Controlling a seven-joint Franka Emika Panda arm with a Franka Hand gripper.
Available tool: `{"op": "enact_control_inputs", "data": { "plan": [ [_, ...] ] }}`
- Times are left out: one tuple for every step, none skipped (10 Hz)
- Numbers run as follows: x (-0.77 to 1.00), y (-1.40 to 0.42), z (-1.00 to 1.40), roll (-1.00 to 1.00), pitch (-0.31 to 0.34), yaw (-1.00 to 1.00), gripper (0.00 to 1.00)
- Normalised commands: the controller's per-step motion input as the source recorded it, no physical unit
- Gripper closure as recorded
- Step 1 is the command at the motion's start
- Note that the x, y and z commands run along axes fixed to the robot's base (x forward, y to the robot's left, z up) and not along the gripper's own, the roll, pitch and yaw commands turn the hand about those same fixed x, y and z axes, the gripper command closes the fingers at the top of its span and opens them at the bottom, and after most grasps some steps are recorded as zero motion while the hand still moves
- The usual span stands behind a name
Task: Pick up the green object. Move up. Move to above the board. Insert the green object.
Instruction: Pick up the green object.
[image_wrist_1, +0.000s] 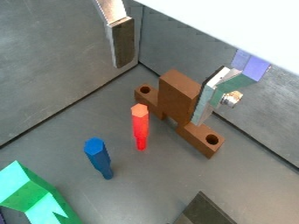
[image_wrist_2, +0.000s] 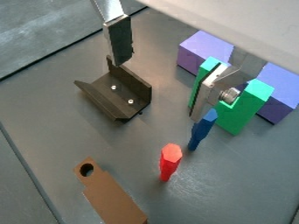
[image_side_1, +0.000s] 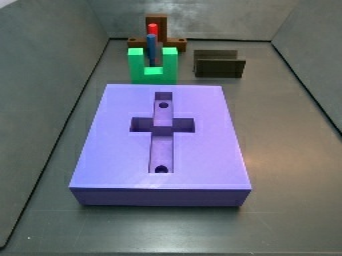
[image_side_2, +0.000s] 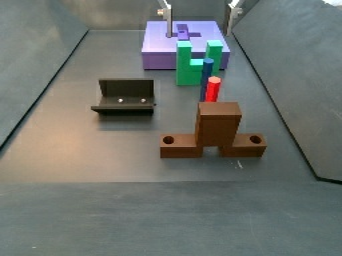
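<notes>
Above the tabletop's centre, gripper (image_wrist_2: 167, 59) raised, fingers apart, gripping nothing; green object (image_wrist_2: 239, 103) upright below, offset toward the board (image_side_2: 183, 41), prongs up.

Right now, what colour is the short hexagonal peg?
Red; the hexagonal peg shows best in a wrist view.

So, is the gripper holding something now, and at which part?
Nothing is held. In both wrist views the gripper is open above the floor, with only empty space between its fingers; the green object stands untouched.
</notes>
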Motion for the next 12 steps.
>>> {"op": "enact_control_inputs", "data": {
  "plan": [
    [-0.07,-0.06,0.0,0.0,0.0,0.0,0.0],
    [-0.18,-0.23,0.0,0.04,-0.034,0.11,0.0],
    [-0.13,-0.84,-0.15,0.04,-0.046,0.03,0.0],
    [-0.01,-1.0,-0.27,0.06,-0.009,0.0,0.0],
    [0.0,-1.0,-0.28,0.05,0.0,0.0,0.0],
    [0.0,-1.0,-0.29,0.0,0.0,-0.06,0.0],
    [-0.09,-0.85,-0.5,-0.2,-0.064,-0.08,0.0],
    [0.0,-0.67,-0.45,-0.26,-0.011,-0.12,0.0],
    [0.0,-0.44,-0.29,-0.23,-0.014,-0.02,0.0],
    [0.06,-0.1,0.0,-0.13,-0.016,-0.01,0.0],
    [0.19,0.0,-0.07,-0.06,0.0,0.0,0.0],
    [0.33,-0.2,-0.12,0.03,0.0,0.21,0.0]
  ]
}}
